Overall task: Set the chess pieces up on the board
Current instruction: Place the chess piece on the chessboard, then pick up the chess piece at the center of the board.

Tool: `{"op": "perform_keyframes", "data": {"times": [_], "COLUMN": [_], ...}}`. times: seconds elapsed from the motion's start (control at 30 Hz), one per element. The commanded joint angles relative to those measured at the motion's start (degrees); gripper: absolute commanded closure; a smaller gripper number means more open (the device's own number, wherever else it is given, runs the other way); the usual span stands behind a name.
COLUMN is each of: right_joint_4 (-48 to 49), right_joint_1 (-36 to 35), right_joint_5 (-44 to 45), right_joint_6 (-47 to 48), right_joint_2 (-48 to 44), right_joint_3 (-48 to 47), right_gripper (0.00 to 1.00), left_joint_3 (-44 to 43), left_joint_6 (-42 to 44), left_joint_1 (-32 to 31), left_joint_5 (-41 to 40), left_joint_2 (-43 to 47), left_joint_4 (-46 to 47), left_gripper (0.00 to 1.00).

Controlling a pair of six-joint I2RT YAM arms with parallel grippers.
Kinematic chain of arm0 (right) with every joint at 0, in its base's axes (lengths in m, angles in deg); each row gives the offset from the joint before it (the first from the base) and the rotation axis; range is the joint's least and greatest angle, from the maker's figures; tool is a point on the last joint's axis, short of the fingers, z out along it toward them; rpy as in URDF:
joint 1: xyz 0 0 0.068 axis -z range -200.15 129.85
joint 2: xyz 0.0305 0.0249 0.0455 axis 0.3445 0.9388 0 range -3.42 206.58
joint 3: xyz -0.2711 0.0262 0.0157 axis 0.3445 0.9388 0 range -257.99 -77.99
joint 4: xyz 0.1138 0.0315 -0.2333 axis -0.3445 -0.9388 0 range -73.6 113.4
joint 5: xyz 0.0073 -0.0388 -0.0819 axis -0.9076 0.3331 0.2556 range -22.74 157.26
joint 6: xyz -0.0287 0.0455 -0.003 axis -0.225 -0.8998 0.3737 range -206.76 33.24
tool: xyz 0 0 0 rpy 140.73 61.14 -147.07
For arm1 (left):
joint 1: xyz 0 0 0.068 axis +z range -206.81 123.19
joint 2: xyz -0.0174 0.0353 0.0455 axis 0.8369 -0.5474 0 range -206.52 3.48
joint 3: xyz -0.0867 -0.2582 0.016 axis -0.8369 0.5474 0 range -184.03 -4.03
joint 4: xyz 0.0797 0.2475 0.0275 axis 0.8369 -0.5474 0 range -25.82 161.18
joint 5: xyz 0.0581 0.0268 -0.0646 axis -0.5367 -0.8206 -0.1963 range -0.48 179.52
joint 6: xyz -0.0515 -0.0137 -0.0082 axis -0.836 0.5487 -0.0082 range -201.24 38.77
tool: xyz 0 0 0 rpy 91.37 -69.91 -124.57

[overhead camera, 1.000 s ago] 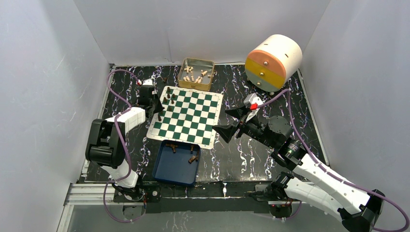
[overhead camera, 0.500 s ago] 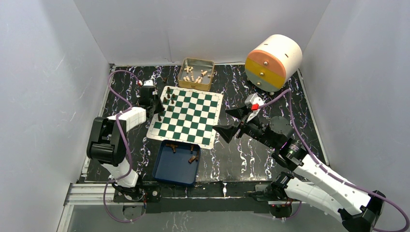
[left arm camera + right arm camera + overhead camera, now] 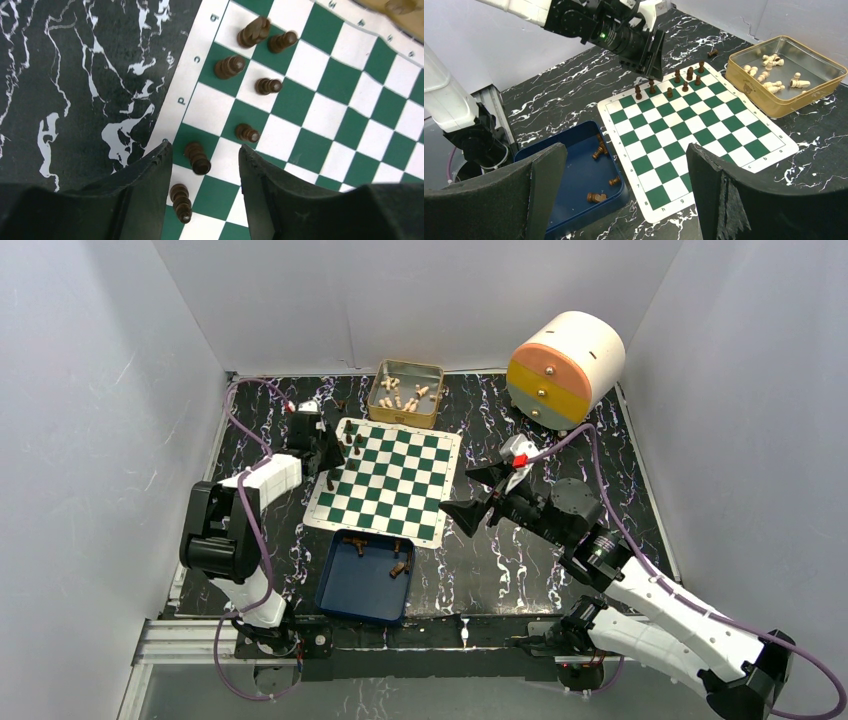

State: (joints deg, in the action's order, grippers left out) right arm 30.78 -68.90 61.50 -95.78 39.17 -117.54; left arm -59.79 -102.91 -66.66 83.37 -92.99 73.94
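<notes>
Trouble, if it comes, I expect first at the left of the top view, where the left gripper (image 3: 328,462) hangs low over the left edge of the board (image 3: 400,490). In the wrist view its jaws are wide apart and grip nothing. One of the chess pieces (image 3: 196,158) stands between them, touching neither finger as far as I can see. Another stands just beside the left finger (image 3: 145,190). Five more dark pieces stand in the upper part of that view, close to each other. If I swing the arm sideways before I raise it, a finger can sweep the two near pieces over, and a falling one may hit its neighbours. I judge they are very light.

Lower, near the middle, the blue tray (image 3: 345,595) holds a few dark pieces lying on their sides, so much of the task remains. A lying piece can slip or turn when pinched.

To the right of the board, the right gripper (image 3: 468,495) hovers above the table (image 3: 500,560), wide open and empty. If both arms go to the board together, they may collide.
</notes>
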Motion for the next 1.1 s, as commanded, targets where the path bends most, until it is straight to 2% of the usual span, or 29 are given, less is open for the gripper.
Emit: {"op": "perform_keyframes", "data": {"times": [0.0,0.17,0.3,0.47,0.63,0.8,1.07], "right_joint_4": [2.6,2.5,1.7,0.6,-0.5,-0.9,-2.5], "right_joint_1": [-0.1,-0.1,0.0,-0.1,-0.1,-0.1,-0.1], "right_joint_5": [0.3,1.4,1.6,2.0,1.7,1.7,1.6], "right_joint_6": [0.1,-1.2,-1.6,-1.8,-2.6,-3.0,-2.6], "right_joint_2": [0.1,0.7,1.1,1.5,3.4,5.9,10.0], "right_joint_3": [-2.4,-2.4,-3.1,-4.1,-5.4,-7.4,-10.8], "right_gripper": [0.01,0.01,0.01,0.01,0.01,0.01,0.01], "left_joint_3": [-6.4,-16.4,-25.3,-32.3,-43.0,-45.4,-51.5], "left_joint_6": [-0.2,0.1,-0.4,2.9,6.5,6.5,7.9], "left_joint_1": [0.4,1.2,2.2,2.5,2.6,2.6,2.6], "left_joint_5": [-1.3,-1.8,-3.6,-4.3,-3.7,-0.9,-0.8], "left_joint_2": [2.8,-1.6,-7.4,-15.4,-24.9,-30.5,-38.6], "left_joint_4": [-5.1,-13.7,-16.6,-11.6,-11.7,-4.9,-3.7], "left_gripper": [0.51,0.55,0.60,0.62,0.63,0.65,0.65]}}
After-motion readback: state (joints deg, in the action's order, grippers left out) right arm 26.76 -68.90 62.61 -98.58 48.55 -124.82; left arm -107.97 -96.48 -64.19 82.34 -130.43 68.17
